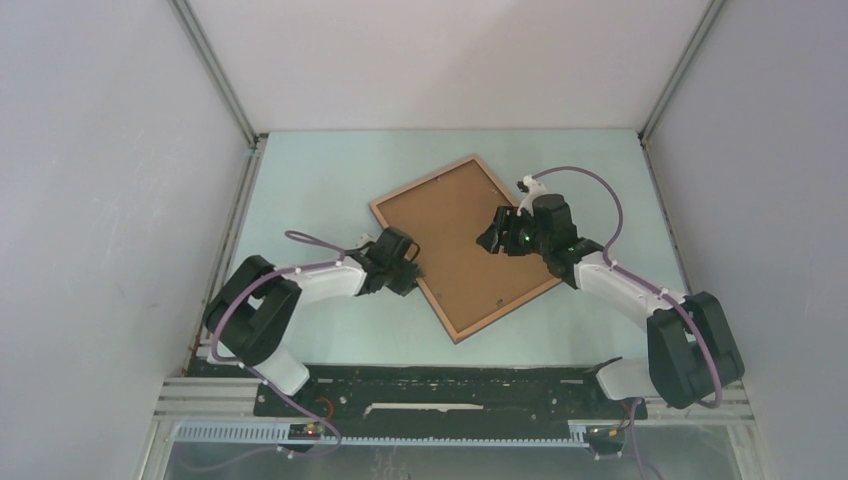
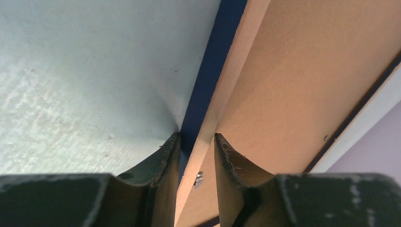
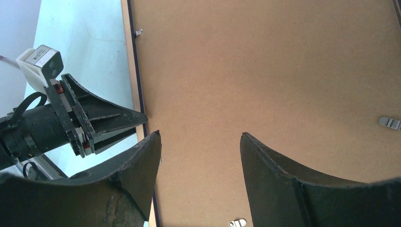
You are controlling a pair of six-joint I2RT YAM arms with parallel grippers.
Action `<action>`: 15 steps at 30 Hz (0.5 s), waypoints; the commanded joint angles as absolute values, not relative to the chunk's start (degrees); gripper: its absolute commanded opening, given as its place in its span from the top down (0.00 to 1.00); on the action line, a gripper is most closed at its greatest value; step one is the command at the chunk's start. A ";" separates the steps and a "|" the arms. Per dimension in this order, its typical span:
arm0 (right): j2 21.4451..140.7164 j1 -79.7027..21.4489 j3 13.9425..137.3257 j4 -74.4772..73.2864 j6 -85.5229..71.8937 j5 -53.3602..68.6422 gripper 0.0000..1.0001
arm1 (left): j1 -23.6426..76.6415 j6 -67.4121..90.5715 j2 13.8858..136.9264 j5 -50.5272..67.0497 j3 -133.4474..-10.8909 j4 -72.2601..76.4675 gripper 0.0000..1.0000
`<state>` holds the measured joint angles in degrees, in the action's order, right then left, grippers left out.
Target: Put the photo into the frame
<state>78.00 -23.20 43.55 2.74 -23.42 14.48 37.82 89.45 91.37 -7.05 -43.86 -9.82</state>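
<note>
Left end effector (image 2: pixel 197 136) straddles the frame's (image 2: pixel 235 61) edge (clamped or not, unclear); right end effector (image 3: pixel 201 137) hangs open over the frame's backing board (image 3: pixel 265 80). A shallow bite may slip.

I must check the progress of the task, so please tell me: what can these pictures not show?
1. The photo: seen in no view; if it lies in the frame, the backing board covers it.
2. Left gripper grip: left wrist view, it straddles the frame's rim, but contact is unclear.
3. Frame's corners: right wrist view, cut off by the picture's edges.
</note>
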 commanded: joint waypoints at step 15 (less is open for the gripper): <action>87.70 -26.02 48.38 6.84 -26.29 27.19 0.32 | 36.07 67.27 98.53 -10.88 -56.69 -13.60 1.00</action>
<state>84.01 -25.34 46.17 2.70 -23.75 18.00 37.82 74.65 96.42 -9.91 -52.45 -16.69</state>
